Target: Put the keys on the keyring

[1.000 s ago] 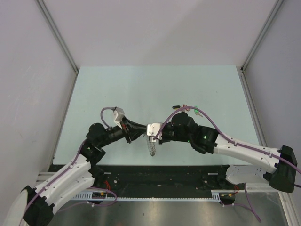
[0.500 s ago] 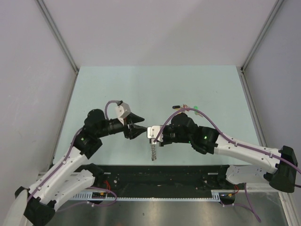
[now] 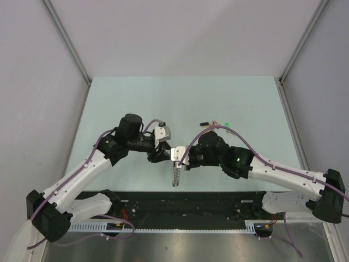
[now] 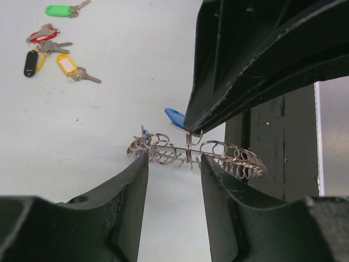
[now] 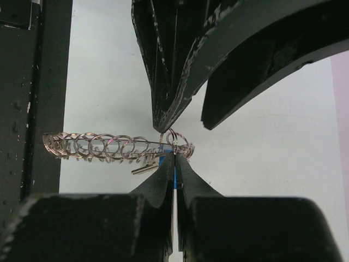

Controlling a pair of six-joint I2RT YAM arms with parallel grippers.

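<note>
Overhead and both wrist views. The pale green table carries the whole scene. The L arm and R arm reach in from the near edge and meet nose to nose approx. mid-table, near the front.

The right gripper has its jaws pressed fully together, pinching the rim of the keyring. In the overhead view we see the ring hang down from those tips, clear of the table.

The left gripper stands about half spread. Its two fingers straddle a short stretch of the ring's coiled rim and grip nothing. We cannot tell whether either finger touches the wire.

The blue key sits at the R fingertips, against the ring. We cannot tell whether it is threaded on a loop.

Four more keys lie loose on the table, well apart from the ring, at the far side of the R arm: green key, red key, black key and yellow key. The red, black and yellow ones lie bunched close together, w/ the green one just beyond.
</note>
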